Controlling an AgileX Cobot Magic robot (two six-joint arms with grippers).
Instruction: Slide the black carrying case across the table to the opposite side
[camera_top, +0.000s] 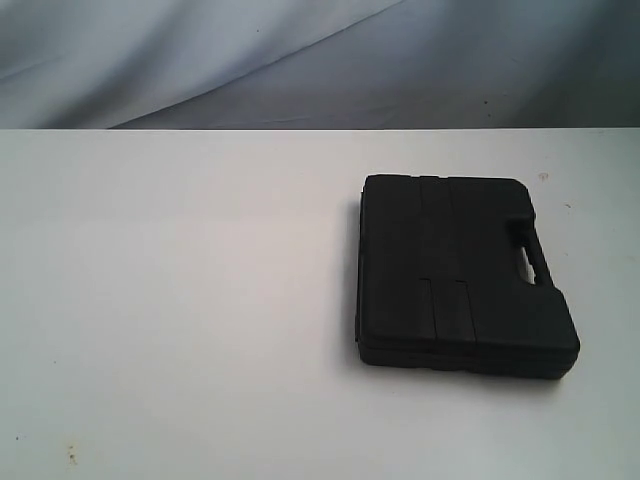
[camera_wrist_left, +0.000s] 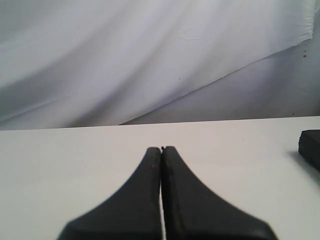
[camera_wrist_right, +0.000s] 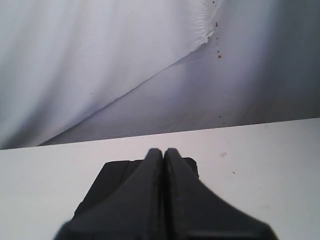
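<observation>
Lying flat on the white tabletop (camera_top: 180, 300), the case (camera_top: 465, 275) sits on the right half in the exterior view, with its handle facing the right edge. The left hand (camera_wrist_left: 161, 149) is pressed together, empty and apart from the case. The right hand (camera_wrist_right: 163, 151) is likewise pressed together, with the case ahead of it.

This looks like a robot test bench in a lab. A wide, plain white table (camera_top: 180, 300) marked with a few small specks fills the view, and a wrinkled pale cloth backdrop (camera_top: 300, 60) hangs behind its far edge. The black left gripper (camera_wrist_left: 161, 149) and right gripper (camera_wrist_right: 163, 150) each show in their own wrist camera above that tabletop, where a black carrying case (camera_top: 465, 275) lies like a prop.
</observation>
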